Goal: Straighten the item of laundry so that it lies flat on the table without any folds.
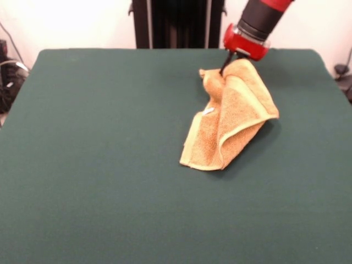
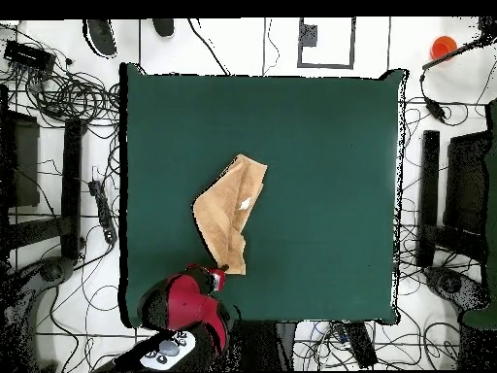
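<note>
On green table [image 1: 110,165] | folded towel [image 1: 231,126] lifted | fingers [image 1: 226,61] pinching its corner

A white floor surrounds the work area, strewn with tangled black cables [image 2: 58,92] coiled thickly at one corner. A small round orange object [image 2: 443,46] sits at another corner. Dark rectangular equipment frames [image 2: 39,185] stand along two opposite sides. A pale wall [image 1: 71,25] rises behind, beside a black upright column [image 1: 179,22].
</note>
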